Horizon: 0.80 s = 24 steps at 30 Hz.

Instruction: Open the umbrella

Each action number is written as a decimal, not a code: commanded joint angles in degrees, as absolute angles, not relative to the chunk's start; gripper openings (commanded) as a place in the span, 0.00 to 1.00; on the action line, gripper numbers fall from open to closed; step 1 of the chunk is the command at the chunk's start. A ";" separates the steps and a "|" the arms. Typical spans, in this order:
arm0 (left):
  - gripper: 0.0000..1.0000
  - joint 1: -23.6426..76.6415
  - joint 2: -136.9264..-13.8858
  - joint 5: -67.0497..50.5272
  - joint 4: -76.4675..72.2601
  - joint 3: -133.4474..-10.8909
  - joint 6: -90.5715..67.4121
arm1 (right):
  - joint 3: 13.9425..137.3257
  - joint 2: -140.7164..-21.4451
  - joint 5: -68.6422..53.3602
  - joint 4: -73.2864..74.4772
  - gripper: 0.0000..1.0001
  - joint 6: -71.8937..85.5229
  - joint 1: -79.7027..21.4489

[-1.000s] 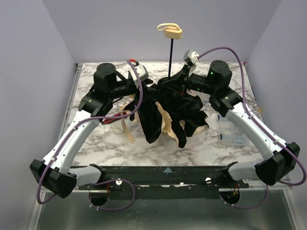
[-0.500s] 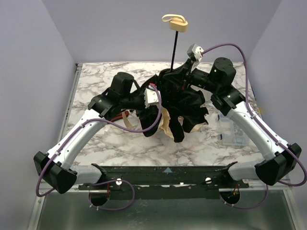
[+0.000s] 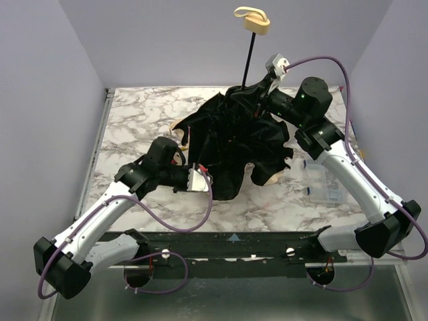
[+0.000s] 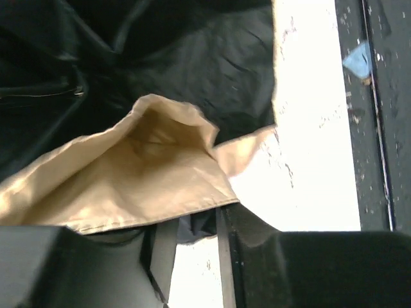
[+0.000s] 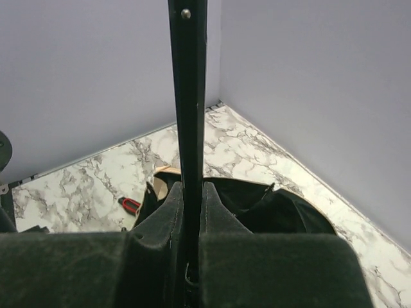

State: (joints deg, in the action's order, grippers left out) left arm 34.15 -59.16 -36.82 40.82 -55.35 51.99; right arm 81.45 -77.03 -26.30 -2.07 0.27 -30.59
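- Nearest me, the left gripper (image 3: 200, 179) sits low at the near hem of the umbrella (image 3: 234, 134). On the left wrist cam a peach fold (image 4: 135, 173) drapes over the fingers (image 4: 308, 269) with a scrap of dark hem in the gap. I honestly can't tell if the jaws are biting it or just sitting under it.
- Mid-table (image 3: 134, 120), the canopy lies in a loose black heap, lining down and only slivers of beige showing. It's not locked open.
- Further back, the right gripper (image 3: 253, 93) has its jaws clamped on the shaft (image 5: 189, 96) just above the canopy, holding it tilted up. The handle knob (image 3: 257, 24) is way up by the back wall.
- A red-handled tool (image 5: 130, 205) lies on the marble past the fabric.
- My read is we're mid-spread, so one arm anchors the shaft while the other drags fabric outward. Next I need the runner pushed along the shaft until the ribs catch, and tugging cloth alone probably won't do it.
- Versus a second ago, the left arm has pulled back from further up the canopy to the near hem. The canopy is wider and flatter, and the knob has gone up and right.
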 commanded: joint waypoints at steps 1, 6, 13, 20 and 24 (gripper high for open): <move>0.36 34.45 -55.53 -34.24 44.94 -50.78 63.92 | 84.88 -77.42 -23.19 -7.40 0.00 -1.11 -29.84; 0.60 34.38 -56.84 -35.66 49.85 -61.50 56.90 | 83.05 -76.63 -28.37 -6.67 0.00 -4.28 -29.81; 0.63 31.62 -57.37 -40.73 29.84 -75.19 27.39 | 78.85 -75.54 -32.35 -6.48 0.00 -4.03 -29.75; 0.50 31.81 -67.17 -34.47 22.09 -80.83 20.18 | 80.04 -76.72 -32.87 -7.26 0.00 0.73 -29.88; 0.43 35.21 -68.67 -26.88 16.84 -75.76 30.80 | 80.38 -76.56 -32.87 -7.72 0.00 5.53 -29.87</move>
State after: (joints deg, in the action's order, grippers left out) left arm 32.47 -66.74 -35.18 21.58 -80.07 25.43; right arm 78.67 -77.30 -31.44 -3.20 0.21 -30.00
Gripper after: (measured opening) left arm 0.457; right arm 0.061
